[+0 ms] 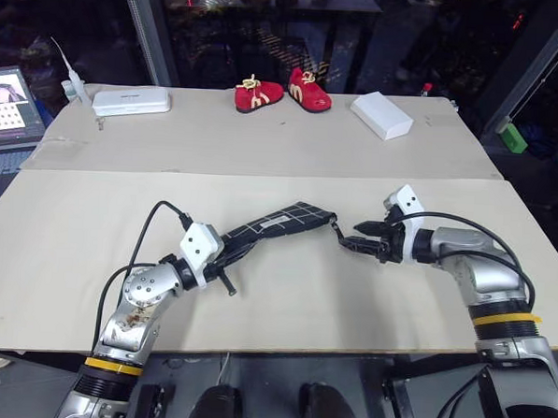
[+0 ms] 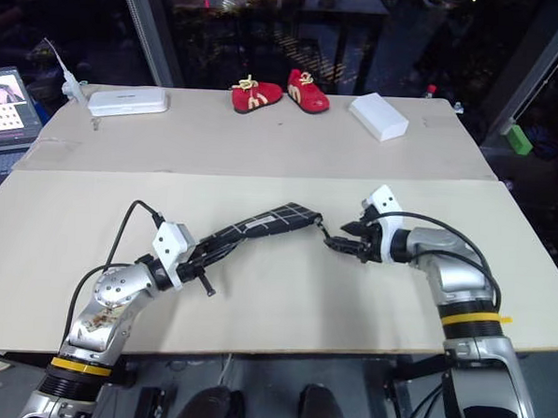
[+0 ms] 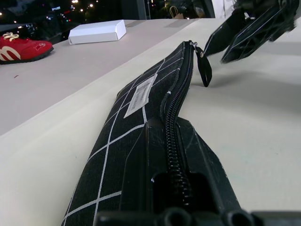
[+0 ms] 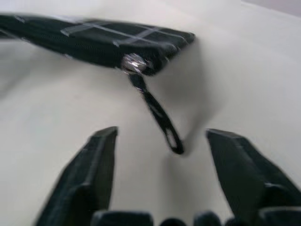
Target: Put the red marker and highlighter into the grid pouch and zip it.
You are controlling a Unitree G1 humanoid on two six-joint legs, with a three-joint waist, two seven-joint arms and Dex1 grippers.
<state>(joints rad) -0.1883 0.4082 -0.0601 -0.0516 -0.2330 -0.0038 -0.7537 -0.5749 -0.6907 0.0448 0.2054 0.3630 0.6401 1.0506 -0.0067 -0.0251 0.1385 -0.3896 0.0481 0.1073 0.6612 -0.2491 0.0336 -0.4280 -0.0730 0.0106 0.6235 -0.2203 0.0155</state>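
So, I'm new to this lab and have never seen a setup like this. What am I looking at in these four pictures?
It is a humanoid robot with two arms, each ending in a two-fingered black gripper. The two wide pictures come from a stereo camera on its head, looking down over a beige table. The other two come from cameras on its wrists, looking along each gripper's fingers.

The left gripper is shut on one end of the grid pouch, a black fabric case with white lines, holding it just above the table. The zip looks closed along its length. The right gripper is open, its fingers apart on either side of the dangling zipper pull cord without touching it.

At the table's far edge lie a pair of small red shoes, a white box and a flat white case.
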